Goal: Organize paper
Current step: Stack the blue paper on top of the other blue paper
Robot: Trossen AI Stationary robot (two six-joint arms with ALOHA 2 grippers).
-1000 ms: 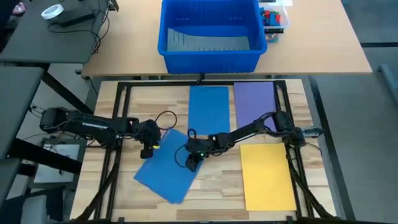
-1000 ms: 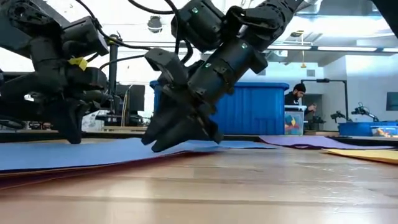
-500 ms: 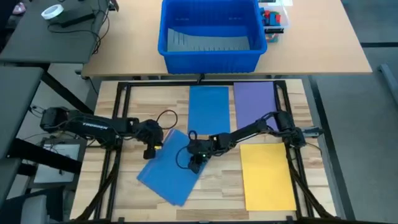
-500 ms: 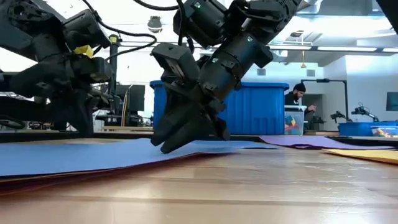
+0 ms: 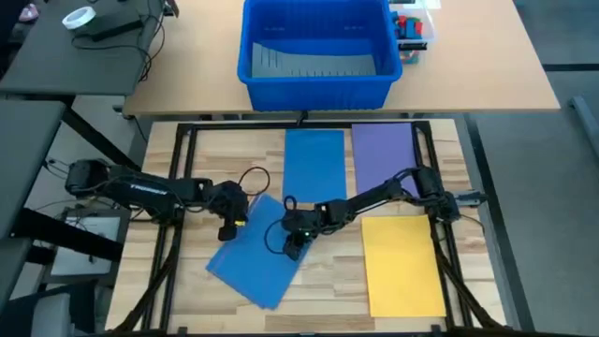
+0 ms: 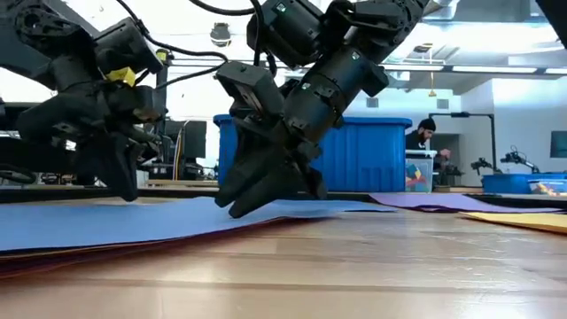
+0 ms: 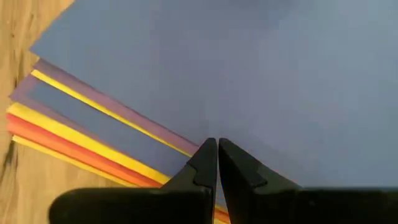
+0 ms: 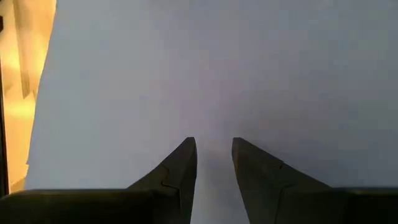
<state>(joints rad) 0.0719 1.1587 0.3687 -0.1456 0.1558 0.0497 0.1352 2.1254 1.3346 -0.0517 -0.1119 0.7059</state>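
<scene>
The skewed stack of paper (image 5: 255, 260) lies at the near-left part of the desk (image 5: 468, 271), topped by a blue sheet whose long axis runs diagonally, from its far corner near the middle of the desk toward the near-left. Under it fan purple, yellow and orange edges (image 7: 68, 134). Three sheets already lie squared up — a blue sheet (image 5: 314, 167) and a purple sheet (image 5: 384, 154) toward the far edge, a yellow sheet (image 5: 402, 264) by the near-right.

The right hand (image 5: 292, 245) presses down on the stack's right-hand edge, fingers slightly parted with nothing between them. The left hand (image 5: 226, 230) hovers over the stack's far-left edge, fingers clenched together and empty. Both are close; the right one already touches the sheet, so sliding it toward the sorted row probably falls to that arm.
</scene>
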